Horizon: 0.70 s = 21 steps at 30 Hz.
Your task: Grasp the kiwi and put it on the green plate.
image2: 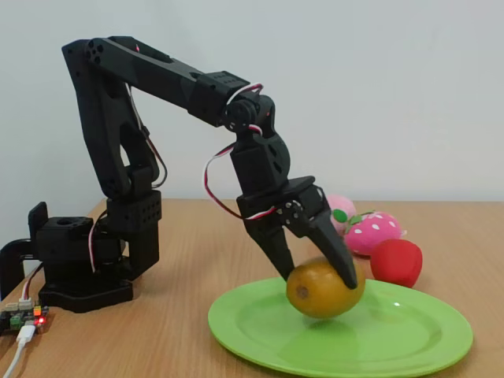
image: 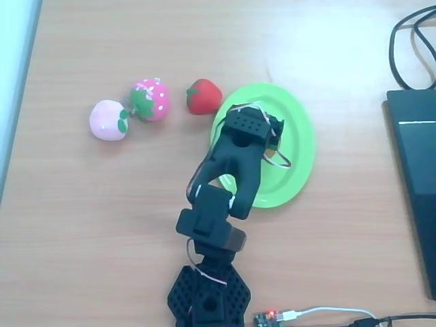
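In the fixed view the olive-brown kiwi (image2: 324,290) sits between the two black fingers of my gripper (image2: 320,280), which is shut on it. It is low over the middle of the lime-green plate (image2: 409,339); I cannot tell whether it touches the plate. In the overhead view the plate (image: 300,136) lies right of centre. The black arm's wrist (image: 248,129) reaches over the plate's left half and hides the kiwi.
A red strawberry (image: 203,96) (image2: 396,261) lies just beyond the plate's left rim. Further left are a pink dotted strawberry (image: 150,99) and a pale pink peach (image: 107,120). A dark laptop (image: 415,177) and cables (image: 409,41) fill the right edge. The arm's base (image: 208,293) stands at the front.
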### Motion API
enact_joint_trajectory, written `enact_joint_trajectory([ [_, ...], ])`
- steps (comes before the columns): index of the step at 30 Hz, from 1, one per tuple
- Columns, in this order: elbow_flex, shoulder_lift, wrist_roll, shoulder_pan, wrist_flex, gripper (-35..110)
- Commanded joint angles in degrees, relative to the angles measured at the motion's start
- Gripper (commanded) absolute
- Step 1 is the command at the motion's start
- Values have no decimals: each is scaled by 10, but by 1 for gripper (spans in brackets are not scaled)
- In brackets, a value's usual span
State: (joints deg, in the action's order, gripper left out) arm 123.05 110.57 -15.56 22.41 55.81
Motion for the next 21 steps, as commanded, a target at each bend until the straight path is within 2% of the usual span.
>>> enact_joint_trajectory([
  [1, 11, 36, -10, -10, 7, 30],
  [21, 15, 32, -10, 12, 7, 41],
])
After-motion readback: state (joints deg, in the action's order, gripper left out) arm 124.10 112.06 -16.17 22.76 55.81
